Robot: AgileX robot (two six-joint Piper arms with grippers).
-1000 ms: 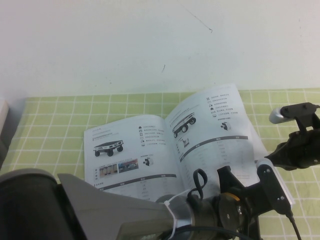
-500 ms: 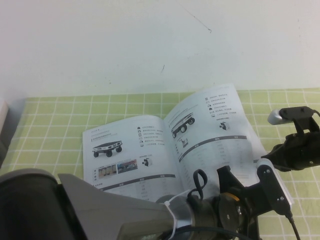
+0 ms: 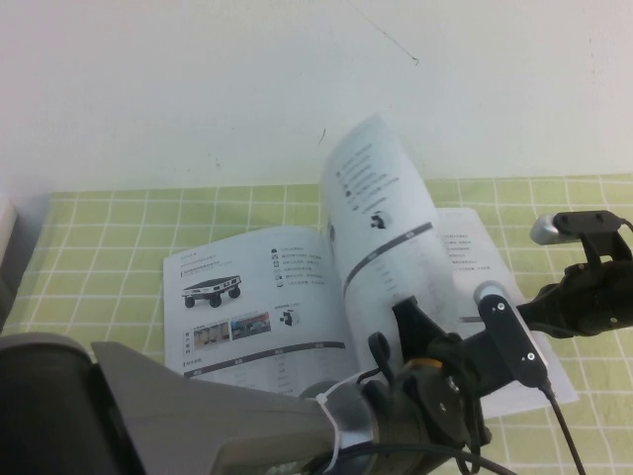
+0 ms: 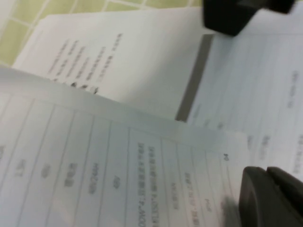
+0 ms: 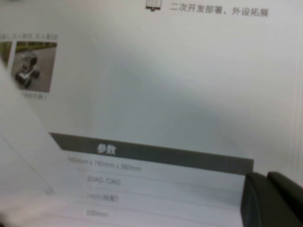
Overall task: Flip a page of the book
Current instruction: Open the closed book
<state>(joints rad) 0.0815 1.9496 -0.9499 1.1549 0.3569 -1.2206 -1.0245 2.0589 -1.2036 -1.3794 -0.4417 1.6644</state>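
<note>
The book (image 3: 247, 297) lies open on the green checked cloth (image 3: 99, 237). 1 page (image 3: 381, 208) stands up near the middle fold. The left gripper (image 3: 410, 322) is at its lower edge, but I cannot tell if it holds the page. The right gripper (image 3: 529, 309) is squeezed closed, beside the book's right edge.

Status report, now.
Left hand at lifted page, grip unclear. Right hand shut, over book's right side. Nothing blocking.

Table (image 3: 109, 223) covered in green cloth with white grid lines — the book (image 3: 247, 302) lies open directly on it, left half flat against the cloth, centre-right of the surface, near the white wall.
</note>
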